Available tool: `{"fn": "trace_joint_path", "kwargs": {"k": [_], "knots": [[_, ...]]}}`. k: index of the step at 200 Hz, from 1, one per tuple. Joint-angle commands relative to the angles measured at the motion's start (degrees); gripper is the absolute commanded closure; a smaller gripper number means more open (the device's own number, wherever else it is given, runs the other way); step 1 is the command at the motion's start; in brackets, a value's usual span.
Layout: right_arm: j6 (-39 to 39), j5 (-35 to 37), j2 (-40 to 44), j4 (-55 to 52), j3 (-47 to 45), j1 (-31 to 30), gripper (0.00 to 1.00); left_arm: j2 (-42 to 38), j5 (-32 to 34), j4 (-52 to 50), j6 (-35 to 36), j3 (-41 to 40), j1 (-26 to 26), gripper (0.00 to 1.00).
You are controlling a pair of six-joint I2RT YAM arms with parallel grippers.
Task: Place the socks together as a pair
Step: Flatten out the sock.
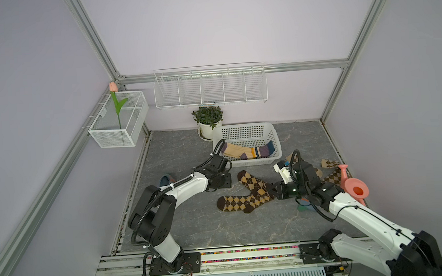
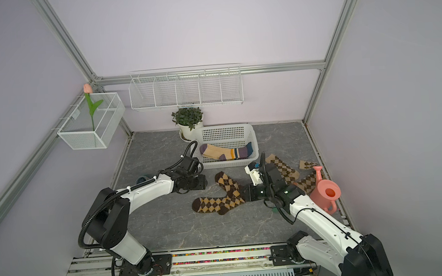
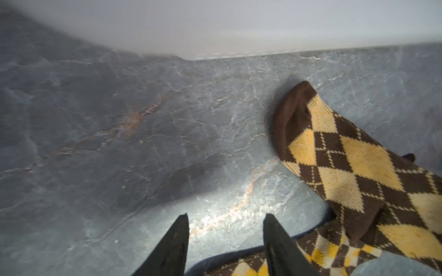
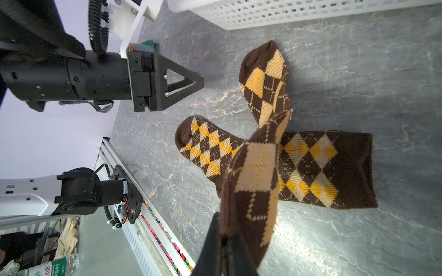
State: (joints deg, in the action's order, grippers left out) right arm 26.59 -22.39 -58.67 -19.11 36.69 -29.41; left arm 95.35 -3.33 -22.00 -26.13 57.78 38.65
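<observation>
at centre, right end effector (image 4: 226, 230) clamps argyle sock (image 4: 258, 172).

On the green label (image 4: 53, 267) of a plastic bottle (image 4: 35, 268), lower left corner of the right wrist view: white Chinese characters, the large ones reading 山泉; smaller print beside them too blurred to make out.
</observation>
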Motion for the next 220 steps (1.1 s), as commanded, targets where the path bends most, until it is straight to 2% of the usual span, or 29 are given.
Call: {"fn": "trace_joint_path", "kwargs": {"k": [1, 24, 61, 117, 170, 204, 220], "knots": [[-1.1, -1.3, -0.9, -0.6, -1.9, -0.3, 0.93, 1.7, -0.9, 3.9, 0.3, 2.0, 2.6, 0.44], [-1.1, -1.5, -0.9, 0.0, -2.4, -0.3, 0.93, 4.4, 0.6, 5.1, -0.3, 3.7, 3.9, 0.43], [-1.4, -1.7, -0.2, -0.5, -2.8, -0.3, 0.93, 8.9, 9.2, -3.5, -1.7, 11.4, 4.7, 0.45], [-1.0, -1.0, 2.1, -1.6, -3.2, -0.3, 0.93, 17.6, 8.7, -4.1, -3.2, 18.3, 7.2, 0.54], [-1.6, -0.7, 4.5, -3.6, -2.7, -0.3, 0.93, 22.0, 9.9, -7.9, -2.9, 21.8, 7.7, 0.76], [-1.9, -1.0, 4.3, -3.1, -3.1, -0.2, 0.93, 21.0, 10.7, -7.9, -2.8, 21.5, 8.2, 1.00], [-1.9, -1.0, 4.2, -2.9, -3.0, -0.2, 0.93, 20.0, 10.9, -8.0, -3.0, 21.5, 8.8, 1.00]]}}
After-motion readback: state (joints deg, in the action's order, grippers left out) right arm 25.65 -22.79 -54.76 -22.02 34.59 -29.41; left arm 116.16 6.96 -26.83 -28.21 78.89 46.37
